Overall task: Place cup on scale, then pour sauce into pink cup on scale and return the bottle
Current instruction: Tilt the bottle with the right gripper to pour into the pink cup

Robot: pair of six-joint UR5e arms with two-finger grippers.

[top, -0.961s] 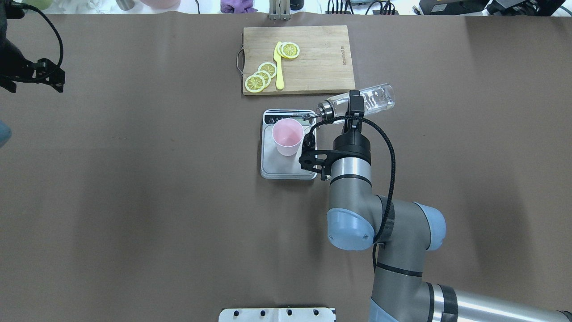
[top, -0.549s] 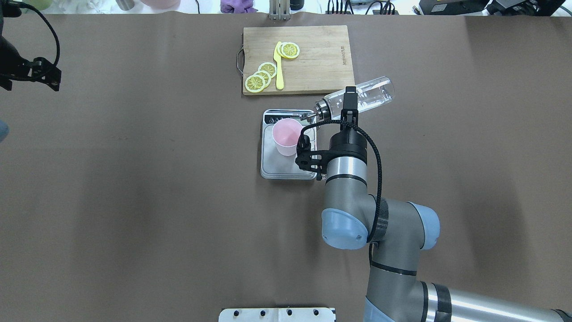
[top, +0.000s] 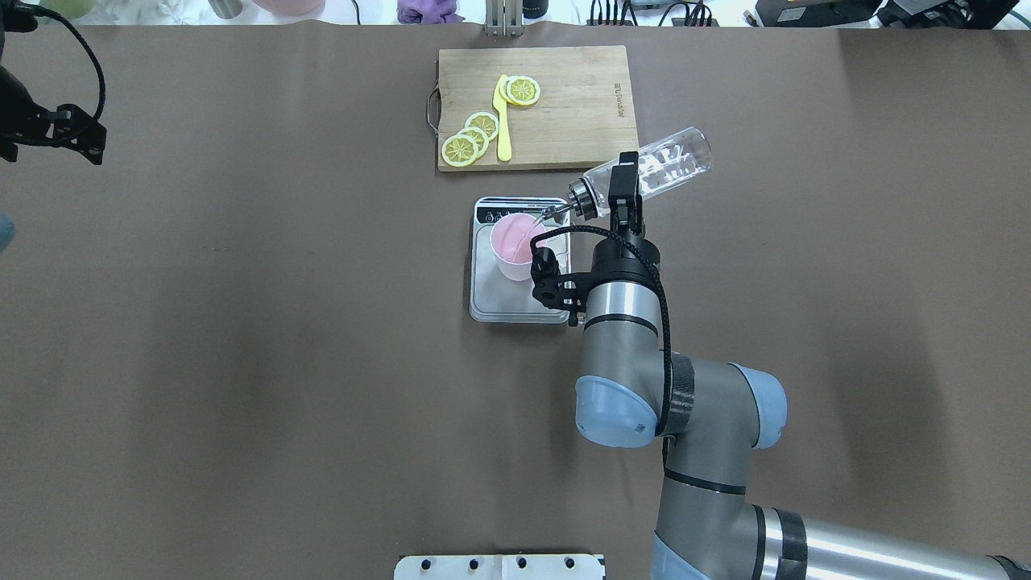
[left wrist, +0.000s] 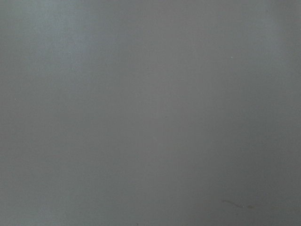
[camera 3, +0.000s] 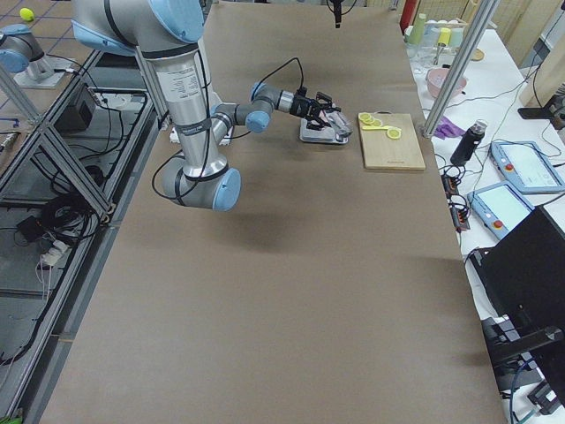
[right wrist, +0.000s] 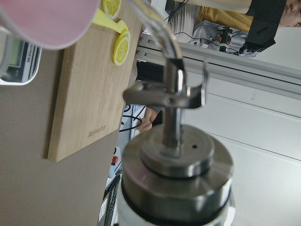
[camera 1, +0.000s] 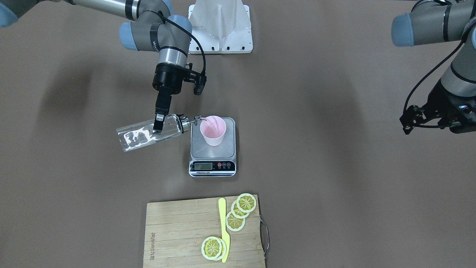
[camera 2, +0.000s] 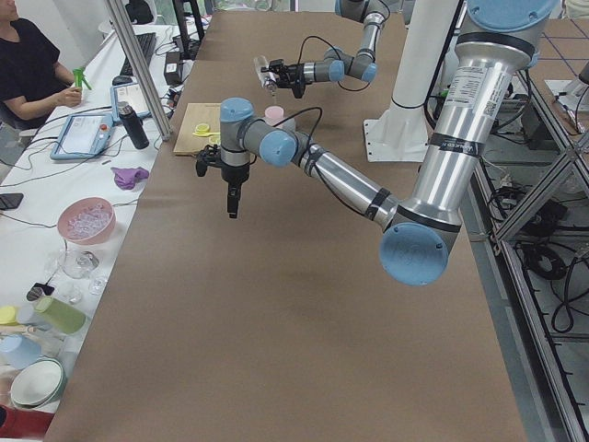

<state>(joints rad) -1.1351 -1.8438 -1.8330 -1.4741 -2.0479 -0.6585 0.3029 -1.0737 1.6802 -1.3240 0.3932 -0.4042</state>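
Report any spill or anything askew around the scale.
Nothing stands out. The bottle is tilted in the right gripper, its spout at the rim of the upright cup. No liquid shows on the plate of the scale.

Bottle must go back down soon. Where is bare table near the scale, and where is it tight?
Free: the table beside the scale under the tilted bottle, and the wide stretch toward the left gripper. Tight: the scale with the cup on it, and the cutting board just beyond.
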